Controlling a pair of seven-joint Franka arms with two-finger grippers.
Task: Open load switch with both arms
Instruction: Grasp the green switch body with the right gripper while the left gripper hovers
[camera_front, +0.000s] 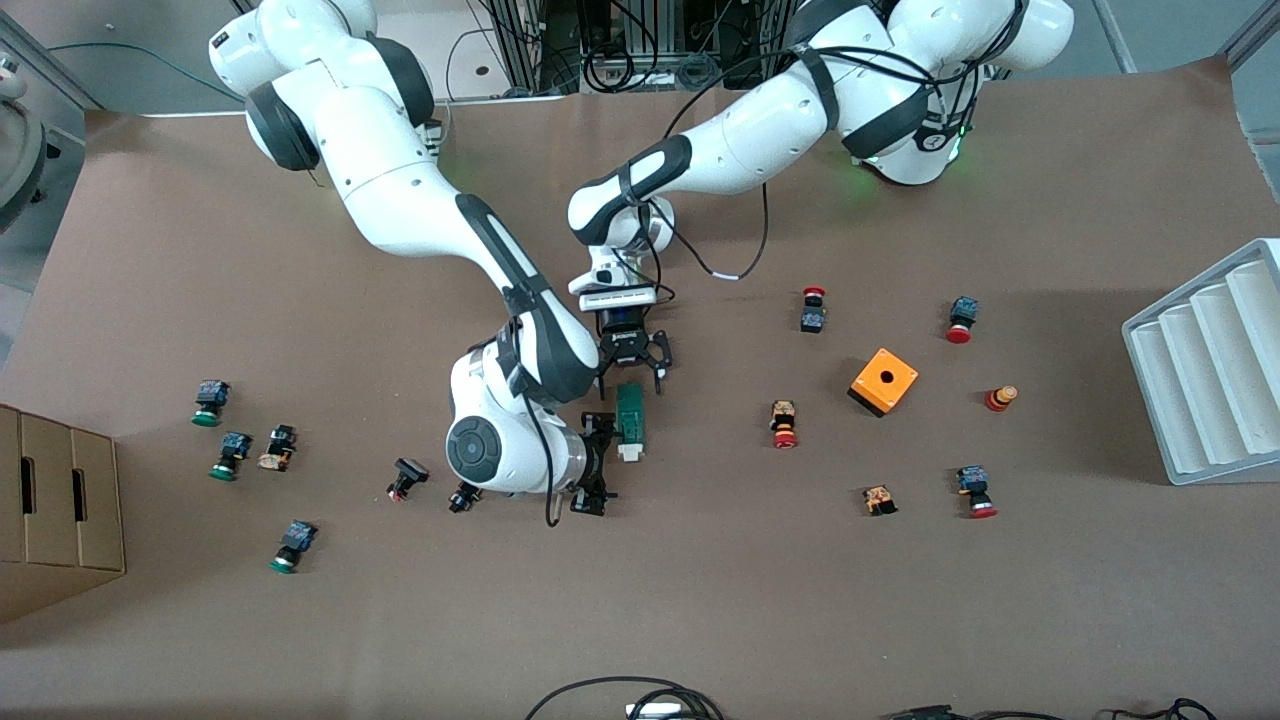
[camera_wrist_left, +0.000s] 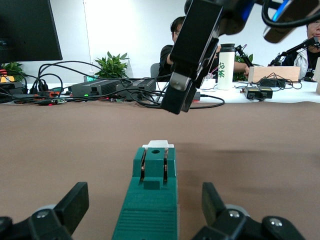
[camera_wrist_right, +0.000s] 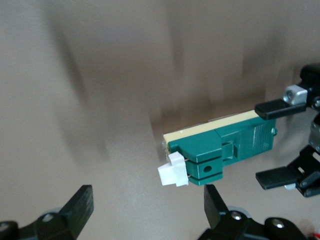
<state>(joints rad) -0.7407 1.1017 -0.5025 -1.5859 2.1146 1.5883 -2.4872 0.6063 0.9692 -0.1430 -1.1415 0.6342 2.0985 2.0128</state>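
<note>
We count one load switch (camera_front: 630, 420) lying at mid-table, its white lever (camera_front: 629, 453) at the end nearer the front camera. The right gripper (camera_front: 597, 465) sits low beside that lever end, fingers spread wide and holding nothing; the left gripper (camera_front: 634, 357) is at the switch's other end, equally open and empty-handed. We also see one orange box (camera_front: 882, 380), one grey tray (camera_front: 1210, 360), one cardboard box (camera_front: 55, 510) and a dozen push-buttons scattered toward both ends.
</note>
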